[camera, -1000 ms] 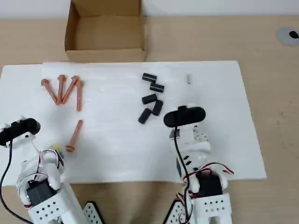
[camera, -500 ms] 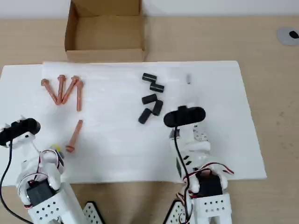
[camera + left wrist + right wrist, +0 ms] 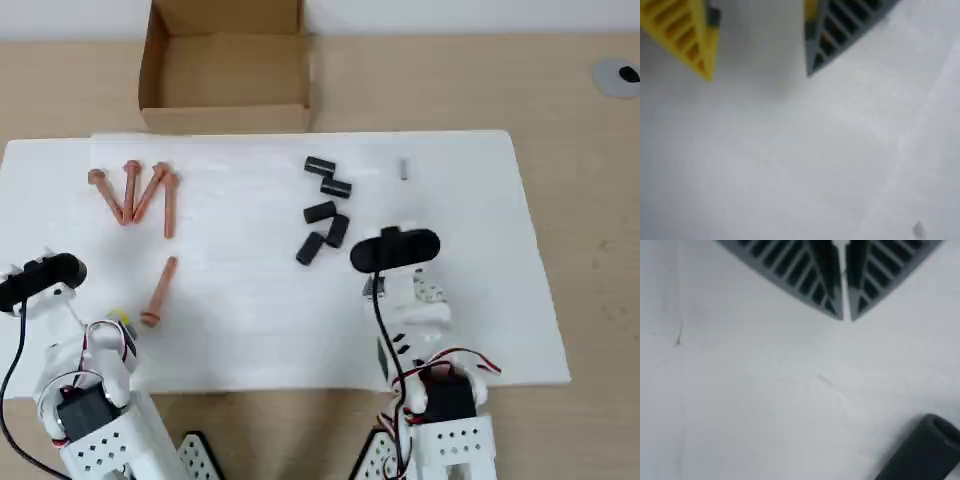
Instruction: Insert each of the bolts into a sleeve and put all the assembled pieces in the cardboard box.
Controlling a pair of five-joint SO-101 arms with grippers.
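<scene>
On white sheet, bolts, sleeves apart

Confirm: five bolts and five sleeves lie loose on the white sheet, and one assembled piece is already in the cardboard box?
No: the high view shows the cardboard box empty. The five bolts and five sleeves do lie loose on the white sheet.
</scene>
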